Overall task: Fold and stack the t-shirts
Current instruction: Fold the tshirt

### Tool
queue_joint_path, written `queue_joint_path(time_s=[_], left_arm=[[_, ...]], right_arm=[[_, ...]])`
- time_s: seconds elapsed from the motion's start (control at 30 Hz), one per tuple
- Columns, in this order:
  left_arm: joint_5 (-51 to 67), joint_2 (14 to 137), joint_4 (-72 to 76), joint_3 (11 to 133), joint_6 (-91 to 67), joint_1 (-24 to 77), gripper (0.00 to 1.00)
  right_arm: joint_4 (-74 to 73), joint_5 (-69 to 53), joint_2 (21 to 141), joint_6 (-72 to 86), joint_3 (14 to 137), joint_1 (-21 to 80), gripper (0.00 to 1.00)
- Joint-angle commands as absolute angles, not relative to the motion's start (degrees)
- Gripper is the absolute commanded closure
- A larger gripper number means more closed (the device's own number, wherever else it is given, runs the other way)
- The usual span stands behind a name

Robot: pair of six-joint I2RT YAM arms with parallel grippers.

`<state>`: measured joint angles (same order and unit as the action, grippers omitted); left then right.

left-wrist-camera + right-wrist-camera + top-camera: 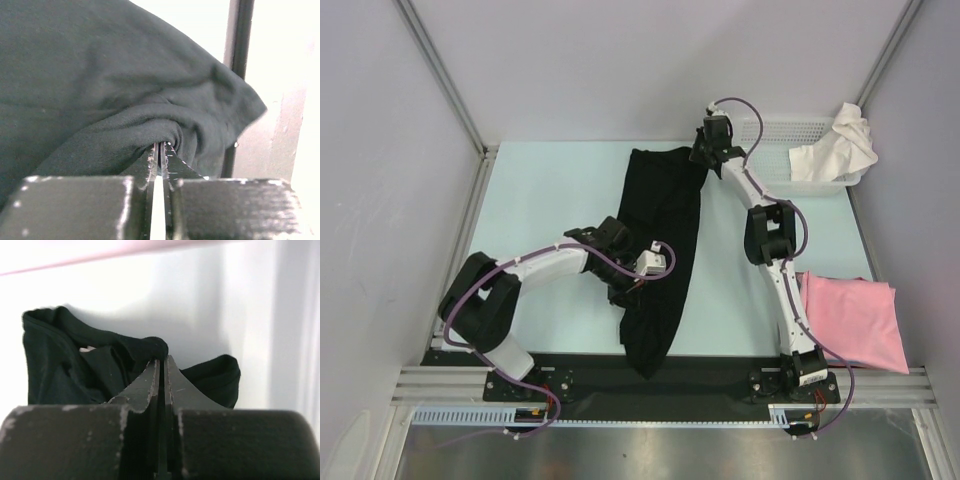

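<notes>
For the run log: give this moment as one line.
item: black t-shirt | left jaws: shut on it | right jaws: shut on its far corner | pink t-shirt: folded

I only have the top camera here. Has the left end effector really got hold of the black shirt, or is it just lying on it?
Observer: It has hold of it. In the left wrist view the left end effector is shut, with a bunched fold of the black t-shirt pinched at its tips.
Operator: And the right one, at the far end?
Observer: The right wrist view shows the right end effector shut on a rolled edge of the same black t-shirt, with cloth hanging on both sides of the tips.
</notes>
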<state>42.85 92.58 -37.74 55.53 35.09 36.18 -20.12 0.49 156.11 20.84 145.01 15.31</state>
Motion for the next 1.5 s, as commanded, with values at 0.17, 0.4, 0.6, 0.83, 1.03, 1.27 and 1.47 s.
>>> queue_joint_path(time_s=[0.17,0.4,0.6,0.83,1.03,1.27,1.47], left_arm=[[41.84,90.18,-39.72,55.11,36.03,36.12,0.71],[35.0,81.57,-50.59,51.68,40.24,33.75,0.55],[27.78,76.03,-57.03,45.62,41.92,33.13,0.52],[23.3,74.62,-57.22,49.82,40.96,33.05,0.51],[18.99,74.36,-55.02,52.03,37.27,32.7,0.49],[19.07,73.65,-54.93,51.68,36.04,31.99,0.49],[19.16,74.53,-54.58,52.38,35.6,31.38,0.48]], right_arm=[[-8.79,6.15,151.09,11.87,144.23,17.75,0.57],[-13.52,7.29,145.47,11.34,141.34,17.4,0.38],[-20.21,8.96,132.56,15.2,127.03,17.93,0.4],[-24.07,10.29,131.3,20.21,118.82,17.05,0.51],[-29.97,10.37,141.41,23.99,128.22,16.17,0.53],[-29.71,11.52,146.33,25.84,130.69,15.82,0.52],[-28.58,5.9,152.3,26.71,137.01,15.03,1.0]])
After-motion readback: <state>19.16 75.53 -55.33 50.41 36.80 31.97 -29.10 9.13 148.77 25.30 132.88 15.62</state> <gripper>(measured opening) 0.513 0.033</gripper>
